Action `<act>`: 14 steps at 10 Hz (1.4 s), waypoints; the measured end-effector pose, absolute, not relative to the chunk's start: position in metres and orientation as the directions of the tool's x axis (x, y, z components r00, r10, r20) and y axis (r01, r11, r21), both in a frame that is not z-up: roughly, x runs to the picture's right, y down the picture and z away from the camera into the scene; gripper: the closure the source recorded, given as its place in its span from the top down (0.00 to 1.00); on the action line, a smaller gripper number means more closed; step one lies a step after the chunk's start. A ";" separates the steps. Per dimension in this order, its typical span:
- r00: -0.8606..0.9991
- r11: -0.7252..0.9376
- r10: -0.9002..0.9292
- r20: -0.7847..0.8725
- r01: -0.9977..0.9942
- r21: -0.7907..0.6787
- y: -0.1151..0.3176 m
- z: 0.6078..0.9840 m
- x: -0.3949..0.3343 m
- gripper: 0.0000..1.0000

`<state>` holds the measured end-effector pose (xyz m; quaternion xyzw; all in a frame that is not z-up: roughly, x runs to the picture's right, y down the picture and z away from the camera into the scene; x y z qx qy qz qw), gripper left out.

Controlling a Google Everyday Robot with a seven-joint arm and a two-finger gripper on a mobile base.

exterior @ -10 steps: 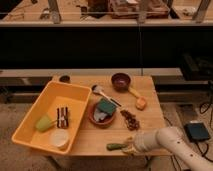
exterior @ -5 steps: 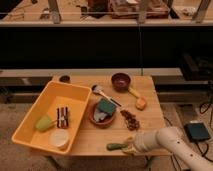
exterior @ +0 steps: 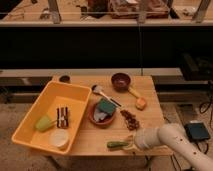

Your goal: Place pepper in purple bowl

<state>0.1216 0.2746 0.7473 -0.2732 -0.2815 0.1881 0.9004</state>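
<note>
The pepper [exterior: 115, 144] is a small dark-green curved chili held in my gripper just above the wooden table [exterior: 150, 90] near its front edge. My gripper [exterior: 131, 145] is at the pepper's right end, low over the table, on a white arm that comes in from the lower right. The purple bowl [exterior: 121, 80] stands at the back of the table, right of centre, far from the gripper and dark inside.
An orange-brown bowl [exterior: 97, 119] holding a teal sponge [exterior: 106, 106] sits mid-table. A yellow bin [exterior: 30, 131] on the left holds a pale green cup [exterior: 44, 123], a dark packet and a white lid. A brush [exterior: 101, 93], an orange-tipped utensil [exterior: 140, 103] and brown bits [exterior: 131, 120] lie between the bowls.
</note>
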 end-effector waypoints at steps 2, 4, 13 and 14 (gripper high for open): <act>0.770 0.780 0.493 0.404 -0.185 -0.598 0.246 0.714 0.121 0.00; 0.763 0.775 0.504 0.405 -0.192 -0.602 0.223 0.691 0.122 0.00; 0.586 0.716 0.693 0.419 -0.493 -0.494 0.086 0.804 0.124 0.00; 0.568 0.710 0.703 0.428 -0.532 -0.461 0.055 0.812 0.128 0.00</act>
